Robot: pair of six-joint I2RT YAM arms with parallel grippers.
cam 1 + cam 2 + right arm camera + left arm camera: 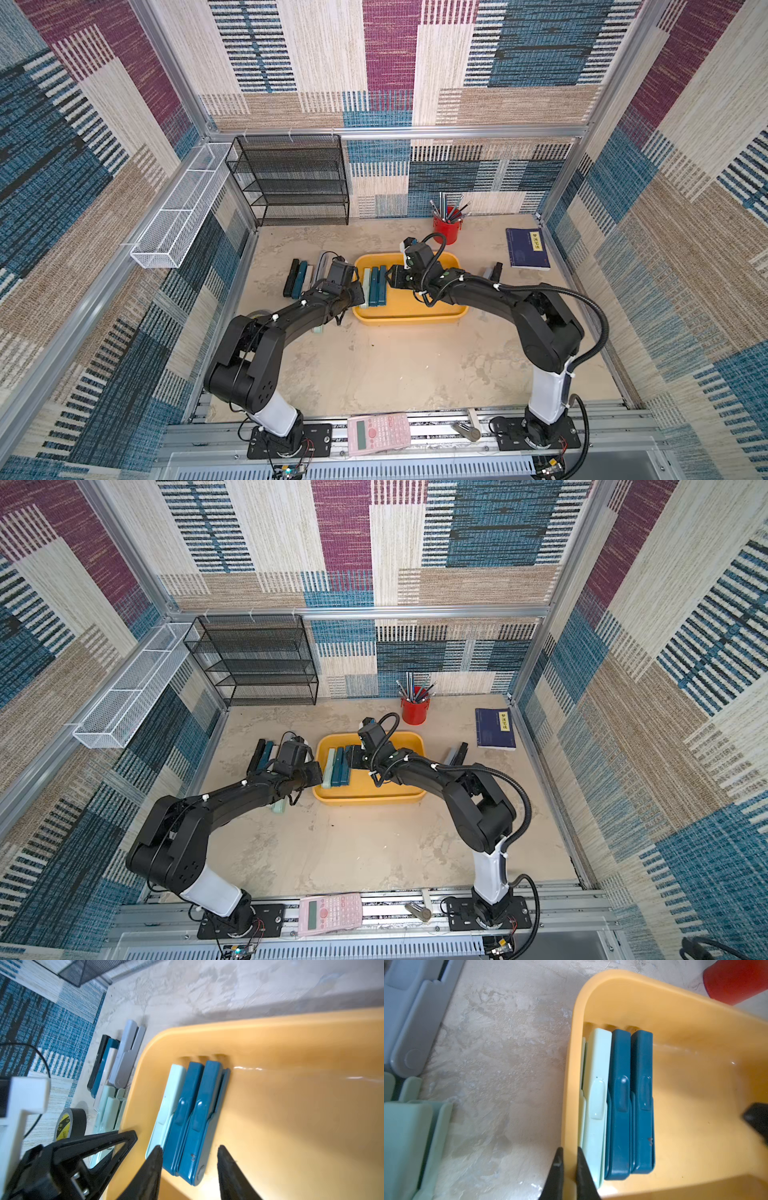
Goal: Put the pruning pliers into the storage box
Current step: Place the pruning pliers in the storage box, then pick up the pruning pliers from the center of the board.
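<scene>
The yellow storage box (409,320) (370,800) sits mid-table. One mint green and two teal pruning pliers (620,1105) (193,1113) lie side by side at its left end. My left gripper (569,1148) (358,292) is shut on the box's left rim (569,1088), one finger outside the wall and one inside. My right gripper (189,1147) (391,276) is open over the box, its fingers above and to the right of the two teal pliers. More pliers (300,279) (112,1064) lie on the table left of the box, and two (494,270) lie to its right.
A red pen cup (446,228) stands behind the box, with a dark blue book (527,248) at the back right. A black mesh rack (291,183) and a white wire basket (183,208) are at the back left. A pink calculator (378,432) rests on the front rail. A tape roll (70,1124) lies by the left-hand pliers.
</scene>
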